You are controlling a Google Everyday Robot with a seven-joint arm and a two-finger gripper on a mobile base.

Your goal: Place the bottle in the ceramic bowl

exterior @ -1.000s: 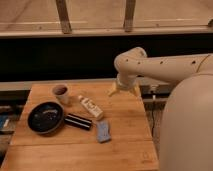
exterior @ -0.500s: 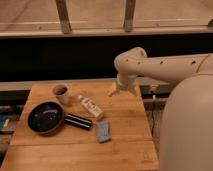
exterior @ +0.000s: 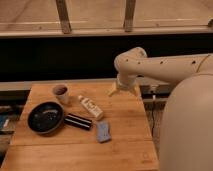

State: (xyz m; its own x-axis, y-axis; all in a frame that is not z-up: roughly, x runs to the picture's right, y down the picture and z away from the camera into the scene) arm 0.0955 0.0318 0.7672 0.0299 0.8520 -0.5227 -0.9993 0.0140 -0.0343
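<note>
Wooden boards form the table (exterior: 130, 145), whose front edge runs out at the bottom of the view. At the far left margin a bluish object is cut off and cannot be identified.

On the table's left side sits the ceramic bowl (exterior: 30, 120), dark and shallow. Pale flecks show inside it, though it is hard to tell whether they are glaze or reflections. Behind it, slightly to the right, stands a small beige cup (exterior: 61, 93) with a dark interior.

A black cylinder (exterior: 78, 121) lies on its side just beside the bowl's right rim; whether the two touch cannot be told.

The bottle (exterior: 91, 107) lies on the wood, outside the bowl and to its right. It is set at a diagonal with one end toward the cup and the other close to the cylinder. Its label print cannot be read.

A blue-grey sponge (exterior: 103, 131) lies flat just in front of the bottle's nearer end.

Further right, the gripper (exterior: 123, 93) hangs over the rear of the table, pointing down. Its two fingers are spread apart and hold nothing, and it is clear of the bottle.

The white arm (exterior: 165, 67) reaches back to the robot body (exterior: 187, 130), which fills the right side and is cropped by the frame.
</note>
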